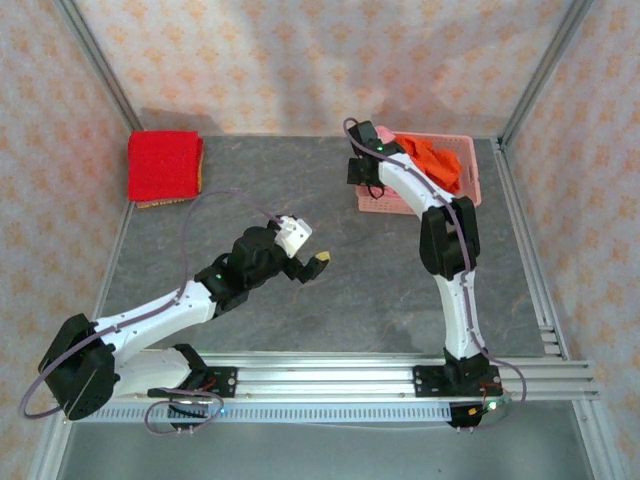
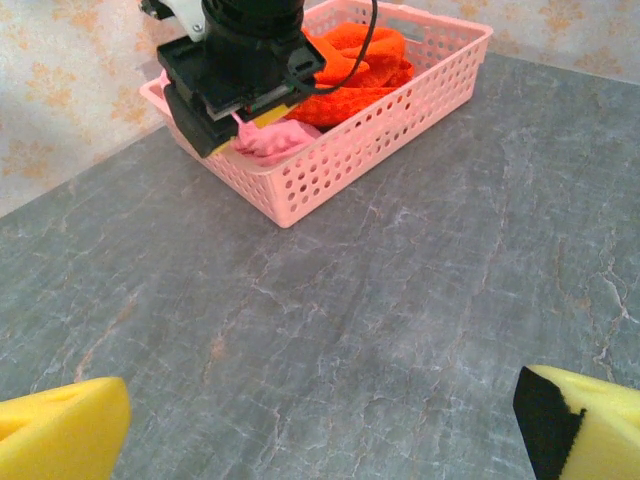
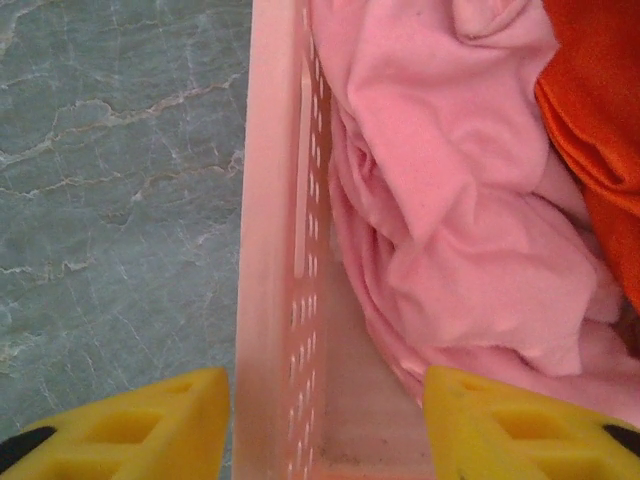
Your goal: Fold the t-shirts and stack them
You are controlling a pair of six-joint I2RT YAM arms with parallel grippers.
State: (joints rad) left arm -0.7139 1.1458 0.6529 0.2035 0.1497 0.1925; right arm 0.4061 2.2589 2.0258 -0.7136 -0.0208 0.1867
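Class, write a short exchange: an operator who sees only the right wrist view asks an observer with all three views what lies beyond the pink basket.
Operator: I see a basket wall and pink cloth inside it. Is any shirt folded yet?
Observer: Yes, a folded red t-shirt lies at the far left corner of the table.
Operator: Where is the left gripper?
Observer: It hangs open over bare table near the middle, well apart from the basket.
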